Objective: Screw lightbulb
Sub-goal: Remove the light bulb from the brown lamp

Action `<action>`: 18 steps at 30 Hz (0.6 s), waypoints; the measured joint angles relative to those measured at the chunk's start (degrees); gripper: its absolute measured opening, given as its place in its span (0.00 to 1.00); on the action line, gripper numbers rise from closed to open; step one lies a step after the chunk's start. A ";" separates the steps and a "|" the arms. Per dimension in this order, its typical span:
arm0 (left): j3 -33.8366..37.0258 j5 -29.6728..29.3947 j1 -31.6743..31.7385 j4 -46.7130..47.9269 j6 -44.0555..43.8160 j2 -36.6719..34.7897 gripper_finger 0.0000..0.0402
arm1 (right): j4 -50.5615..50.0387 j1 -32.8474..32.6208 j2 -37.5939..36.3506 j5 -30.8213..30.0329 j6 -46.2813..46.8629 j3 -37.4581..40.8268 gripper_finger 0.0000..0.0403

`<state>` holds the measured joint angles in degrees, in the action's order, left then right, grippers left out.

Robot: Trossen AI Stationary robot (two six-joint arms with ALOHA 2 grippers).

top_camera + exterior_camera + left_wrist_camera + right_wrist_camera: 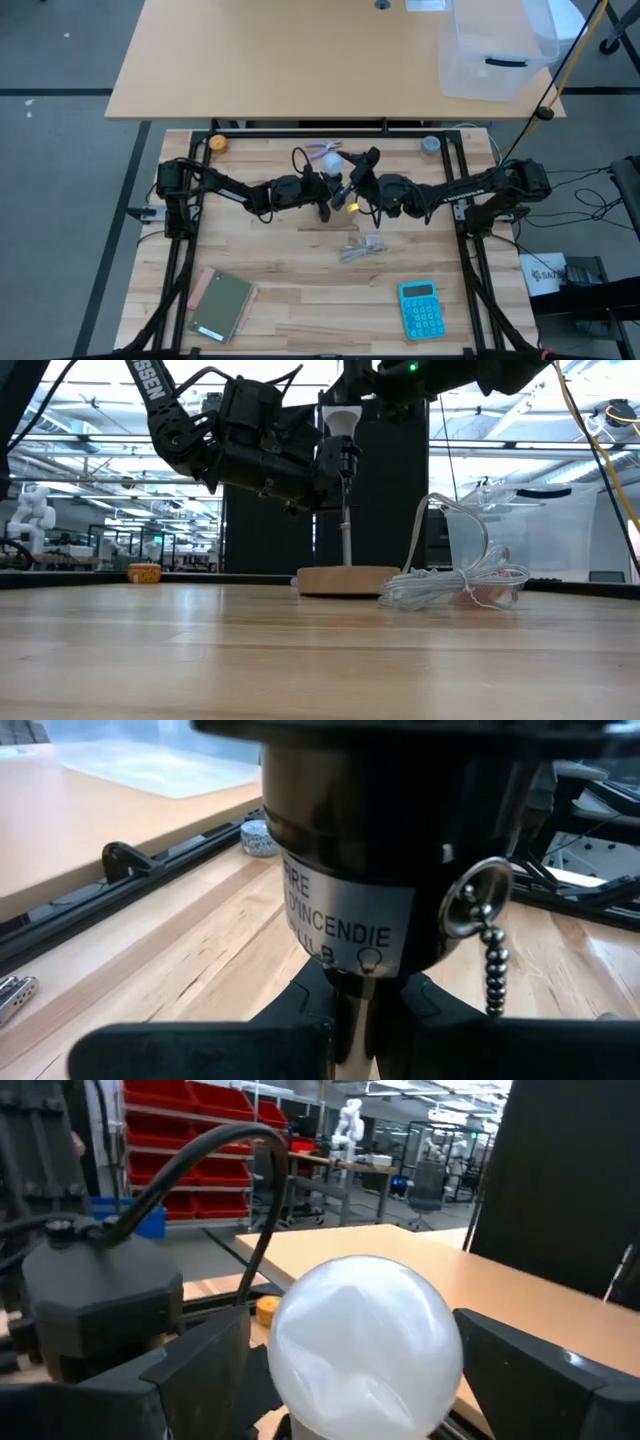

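A light wooden table [300, 290] carries a green notebook [222, 305] near left, a blue calculator [421, 309] near right, a coiled white cable [362, 247] mid-table, and the socket's round wooden base [348, 580].

even, bright overhead light on my table [300, 270], soft faint shadows. low view is backlit: arms go near-black against the bright room. the lightbulb [365, 1345] is unlit; the socket [390, 860] close-up is sharp.

Both arms are matte black, built of slim jointed links with bulky rounded housings. White block lettering runs along one link, a green light glows above, and black cables loop alongside.
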<state>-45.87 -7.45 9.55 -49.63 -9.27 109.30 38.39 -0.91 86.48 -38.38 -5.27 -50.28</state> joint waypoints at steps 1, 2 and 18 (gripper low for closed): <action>0.00 0.16 -0.21 0.04 0.28 0.00 0.08 | -0.04 0.05 0.00 0.62 -1.18 0.00 0.83; 0.00 0.16 -0.30 0.07 0.61 0.01 0.08 | -0.03 0.15 0.00 1.47 -2.14 0.00 0.83; 0.00 3.48 -0.25 0.28 3.05 0.02 0.08 | -15.18 6.98 -8.31 23.79 -4.73 0.07 0.68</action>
<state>-45.87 -3.96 9.30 -49.34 -6.22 109.32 23.20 6.07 78.17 -14.59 -9.99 -50.22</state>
